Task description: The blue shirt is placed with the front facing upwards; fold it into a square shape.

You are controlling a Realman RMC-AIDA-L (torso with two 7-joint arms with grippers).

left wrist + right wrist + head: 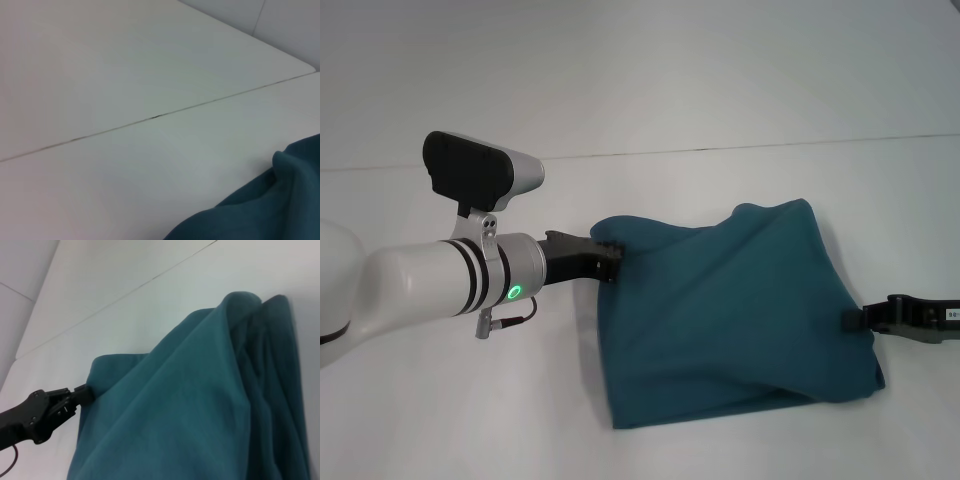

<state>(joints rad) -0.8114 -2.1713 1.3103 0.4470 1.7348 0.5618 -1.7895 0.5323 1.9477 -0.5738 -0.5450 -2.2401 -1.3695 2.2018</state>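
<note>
While both arms reached in from opposite sides, the blue shirt lay on the white table as a roughly rectangular folded bundle, longer from left to right, its far edge bunched and its near edge flat toward the robot. The left gripper was clamped on the shirt's far-left corner. The right gripper touched the right edge; its grip could not be made out.

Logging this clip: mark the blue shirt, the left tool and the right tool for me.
blue shirt [730, 320], head view, middle of the folded cloth.
left tool [607, 257], head view, tip at the shirt's left edge.
right tool [855, 320], head view, tip at the shirt's right edge.
</note>
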